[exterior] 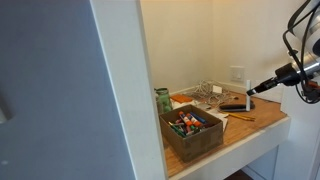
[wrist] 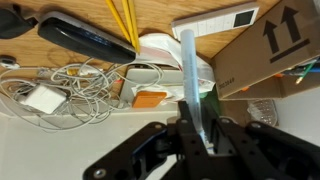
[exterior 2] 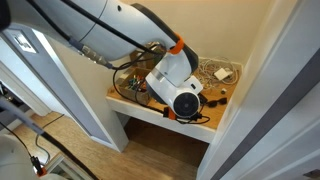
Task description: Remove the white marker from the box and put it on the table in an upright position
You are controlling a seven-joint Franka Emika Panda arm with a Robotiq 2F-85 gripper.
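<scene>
Now placing marker [wrist: 190, 70], out of box [wrist: 270, 50], clamped in claw [wrist: 200, 128] abv worktop [exterior: 265, 113].
Nxt: lower, stand upright, then let go.

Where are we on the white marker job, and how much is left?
Done: the white marker is out of the box. In hand: the gripper holds it in its jaws over the table. Left: stand it upright and let go; I cannot tell if it touches yet.

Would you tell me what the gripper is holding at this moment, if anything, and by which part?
The gripper holds the white marker, pinched near its middle, so part of its length sticks out on each side of the hold.
</scene>
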